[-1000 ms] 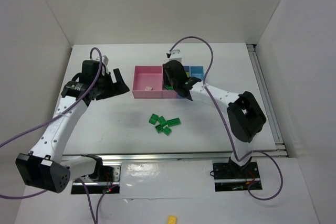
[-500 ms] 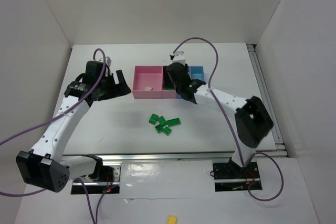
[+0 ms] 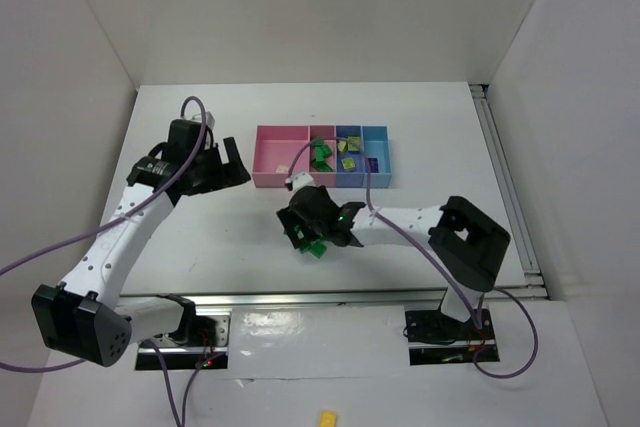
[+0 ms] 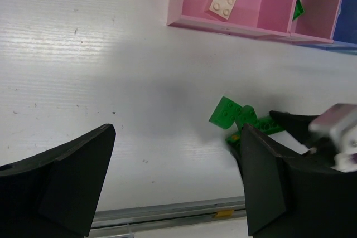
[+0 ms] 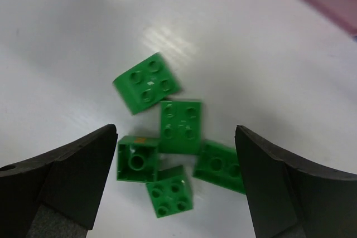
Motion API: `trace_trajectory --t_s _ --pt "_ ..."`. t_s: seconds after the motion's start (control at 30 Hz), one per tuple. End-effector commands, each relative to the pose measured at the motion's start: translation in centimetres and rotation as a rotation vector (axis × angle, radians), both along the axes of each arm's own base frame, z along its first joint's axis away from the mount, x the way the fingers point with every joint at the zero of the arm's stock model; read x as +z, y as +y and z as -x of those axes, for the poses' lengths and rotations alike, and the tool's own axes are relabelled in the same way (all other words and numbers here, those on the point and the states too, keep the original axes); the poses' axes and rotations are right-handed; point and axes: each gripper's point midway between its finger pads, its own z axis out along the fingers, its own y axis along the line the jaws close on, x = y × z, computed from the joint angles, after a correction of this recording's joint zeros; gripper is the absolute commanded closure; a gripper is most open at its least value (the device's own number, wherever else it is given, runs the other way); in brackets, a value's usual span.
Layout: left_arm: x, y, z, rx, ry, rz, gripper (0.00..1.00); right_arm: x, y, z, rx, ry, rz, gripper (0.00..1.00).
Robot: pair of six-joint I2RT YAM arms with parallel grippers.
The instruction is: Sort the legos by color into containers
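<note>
Bright green opaque plastic legos (image 5: pixel 181 126) lie clustered on the white bench (image 5: pixel 67 26), five between the wide-spread fingers of the right end effector (image 5: pixel 174 137), while the left end effector (image 4: pixel 177 137) hangs agape nearby.

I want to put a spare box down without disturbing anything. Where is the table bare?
Bare: the strip behind the trays, the corner right of the trays, and the table between the left arm and the green bricks. Crowded: around those bricks, where the right claw hovers open.
</note>
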Motion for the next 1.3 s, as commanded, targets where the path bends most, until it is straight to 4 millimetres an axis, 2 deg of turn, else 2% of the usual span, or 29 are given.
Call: trace_trajectory --t_s 0.0,0.07,0.23,0.27,0.47,0.6,0.7,0.87,1.0,1.13,1.27 --pt "0.0 0.1 -0.3 0.038 -0.011 0.009 0.05 0.3 2.5 0.9 0.114 -0.023 0.031 0.06" --pt "0.3 0.1 -0.2 0.038 -0.021 0.012 0.05 -0.3 3.2 0.7 0.125 -0.028 0.05 0.06" --pt "0.3 -0.4 -0.1 0.023 -0.019 0.018 0.05 -1.3 3.5 -1.0 0.094 -0.068 0.118 0.06" --pt "0.0 -0.4 -0.2 0.023 -0.009 0.015 0.05 -1.9 3.5 -1.2 0.088 -0.067 0.135 0.08" --pt "-0.5 -0.7 -0.2 0.014 0.009 0.011 0.05 -2.8 4.6 -2.7 0.104 -0.062 0.149 0.13" --pt "-0.5 -0.7 -0.2 0.014 0.009 0.011 0.05 -2.0 6.3 -2.4 0.15 -0.046 0.082 0.14" --pt "-0.5 -1.0 -0.1 0.004 0.009 0.01 0.05 -2.4 7.1 -1.7 0.198 -0.017 0.061 0.14" --pt "-0.5 -0.6 -0.3 0.018 0.005 -0.004 0.05 -1.8 9.1 0.0 0.261 -0.018 0.018 0.14" --pt "-0.5 -0.6 -0.3 0.018 0.005 -0.004 0.05 -2.5 9.0 0.5 0.277 0.001 0.017 0.11" --pt "-0.5 -0.6 -0.3 0.018 0.005 -0.004 0.05 -1.7 9.2 1.3 0.318 0.001 -0.024 0.1" --pt "-0.3 -0.6 -0.2 0.018 -0.004 -0.001 0.05 -1.5 8.2 0.3 0.253 -0.04 0.004 0.11"
